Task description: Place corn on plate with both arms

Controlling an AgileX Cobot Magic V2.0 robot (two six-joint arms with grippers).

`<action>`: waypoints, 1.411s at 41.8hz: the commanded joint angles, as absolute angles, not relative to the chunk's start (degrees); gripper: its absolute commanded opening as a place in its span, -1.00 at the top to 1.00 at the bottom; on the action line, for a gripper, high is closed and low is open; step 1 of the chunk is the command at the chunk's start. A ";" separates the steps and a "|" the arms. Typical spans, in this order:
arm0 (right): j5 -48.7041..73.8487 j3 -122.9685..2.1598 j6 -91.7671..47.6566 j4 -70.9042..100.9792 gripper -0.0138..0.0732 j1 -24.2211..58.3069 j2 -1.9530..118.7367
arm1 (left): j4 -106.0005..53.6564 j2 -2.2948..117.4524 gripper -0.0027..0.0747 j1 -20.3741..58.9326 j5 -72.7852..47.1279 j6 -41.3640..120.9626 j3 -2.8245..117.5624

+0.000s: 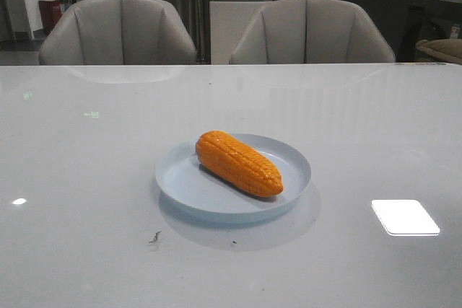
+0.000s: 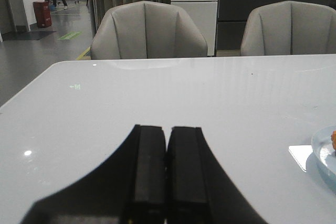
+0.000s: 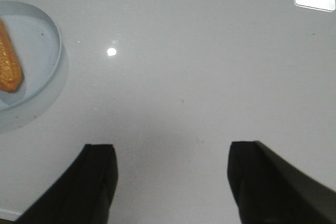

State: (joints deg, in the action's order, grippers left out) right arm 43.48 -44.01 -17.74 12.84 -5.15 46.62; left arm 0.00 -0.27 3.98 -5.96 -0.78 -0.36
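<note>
Corn, an orange-yellow glossy plastic cob with rows of kernels, lies inside the round, shallow, pale blue plate on the glossy white table. The cob runs slantwise across the dish, its blunt end toward the far left of the rim and its tapered end toward the near right, resting on the plate floor. Two grey upholstered chairs stand behind the far edge of the table.

Neither arm shows in the front view. In the left wrist view the left gripper has its black fingers pressed together with nothing between them; it sits above bare table, and the plate's rim with a sliver of orange cob shows only at the edge of that view, well apart from the fingertips. In the right wrist view the right gripper is spread wide, its two black fingers far apart over bare tabletop and holding nothing. The plate and the cob's tip lie off to one side, apart from the fingers and touching neither
</note>
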 commanded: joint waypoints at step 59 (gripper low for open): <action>7.25 0.70 6.52 0.87 0.62 3.59 -1.85 | -0.83 0.56 0.70 3.97 -1.70 -1.28 -0.51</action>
